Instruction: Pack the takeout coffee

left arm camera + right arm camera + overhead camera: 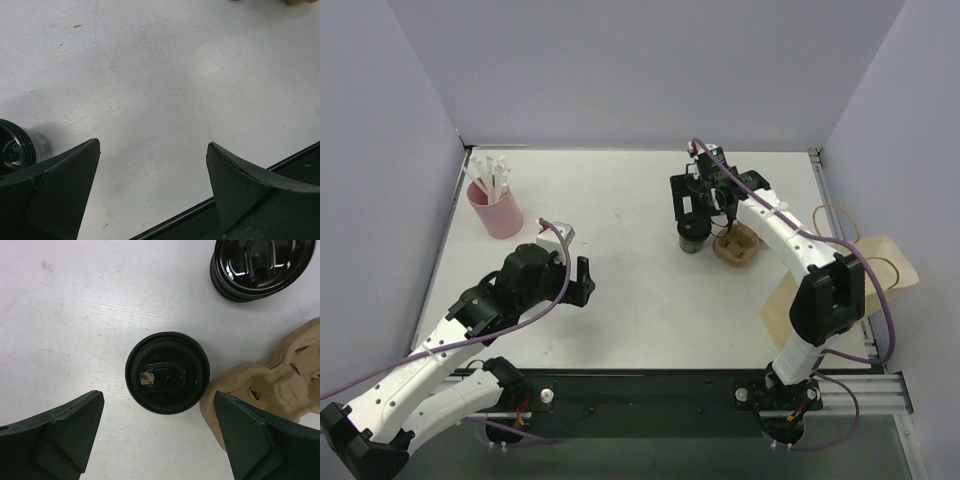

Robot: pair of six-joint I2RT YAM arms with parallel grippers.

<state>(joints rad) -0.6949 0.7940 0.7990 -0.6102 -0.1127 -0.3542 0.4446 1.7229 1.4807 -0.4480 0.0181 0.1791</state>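
Note:
The takeout coffee [167, 372], a small black cup with a round black lid, stands upright on the white table [620, 200]; the top view shows the same takeout coffee [692, 238] right of centre. My right gripper [157, 396] hovers just above and beside it, open, with nothing between its fingers. A tan cardboard carrier [270, 385] touches the cup's right side. The brown paper bag [885, 268] stands open at the table's right edge, partly behind the right arm. My left gripper [152, 145] is open over bare table near the front edge, also seen from above as the left gripper [582, 280].
Another cup with a black ribbed lid [260, 267] sits just beyond the cup. A pink cup of white sticks [496, 207] stands at the back left. A dark round object [15, 150] shows beside my left finger. The table's dark front rail [240, 192] runs close below my left gripper.

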